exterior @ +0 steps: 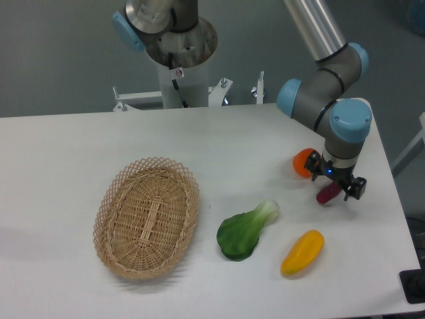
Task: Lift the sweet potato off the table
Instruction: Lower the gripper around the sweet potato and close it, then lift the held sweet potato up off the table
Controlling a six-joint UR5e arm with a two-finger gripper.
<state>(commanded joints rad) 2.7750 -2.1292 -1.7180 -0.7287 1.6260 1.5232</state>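
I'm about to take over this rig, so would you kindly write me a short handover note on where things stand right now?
Gripper: low over the sweet potato, fingers either side of it; open, no grasp visible.
Sweet potato: lying on the table near the right edge, partly hidden by the gripper, just beside the orange fruit.
Other items: yellow vegetable in front of it, leafy green at centre, wicker basket to the left.
Done: gripper brought to the sweet potato.
Left: close on it and lift it off the table.
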